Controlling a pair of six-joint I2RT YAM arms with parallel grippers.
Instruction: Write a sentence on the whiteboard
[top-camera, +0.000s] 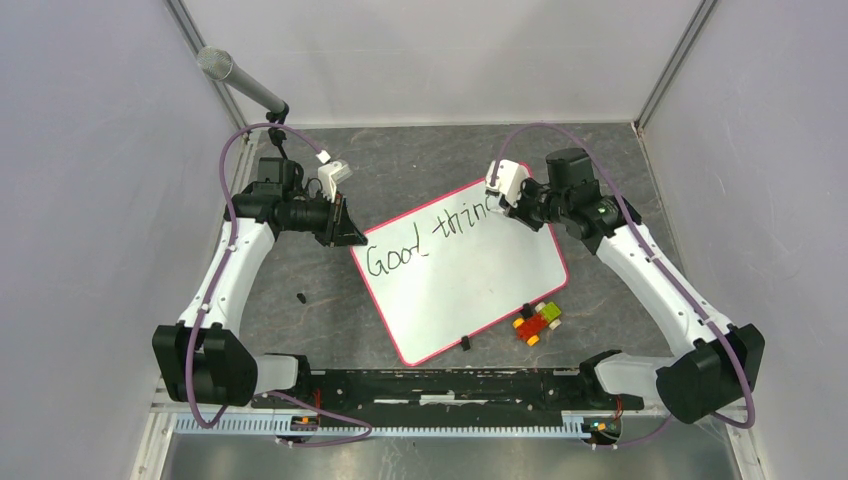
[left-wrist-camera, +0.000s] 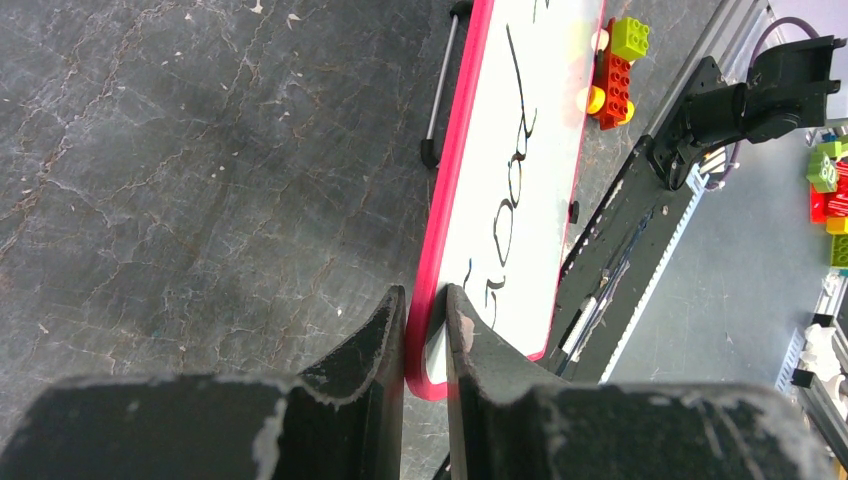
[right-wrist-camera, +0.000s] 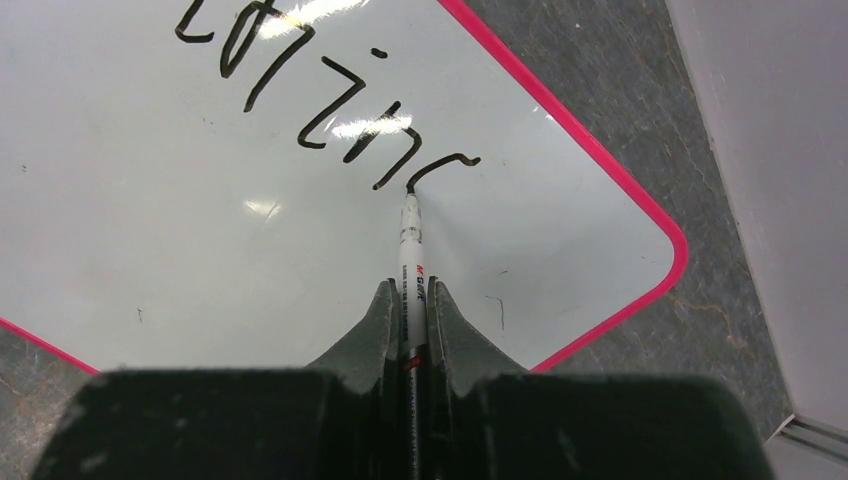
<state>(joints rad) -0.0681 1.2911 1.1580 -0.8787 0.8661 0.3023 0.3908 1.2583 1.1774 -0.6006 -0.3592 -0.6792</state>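
Overhead, close wrists seemingly share whiteboard (top-camera: 470, 290).

The whiteboard (top-camera: 470, 290) lies on the table (top-camera: 420, 160), with the toy bricks (top-camera: 538, 322) just beside its near right edge

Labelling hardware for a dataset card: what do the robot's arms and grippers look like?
The left arm and right arm have white shells, black joints and a purple cable along each. The left gripper and right gripper have black wedge-shaped fingers with scuffed, chipped edges.
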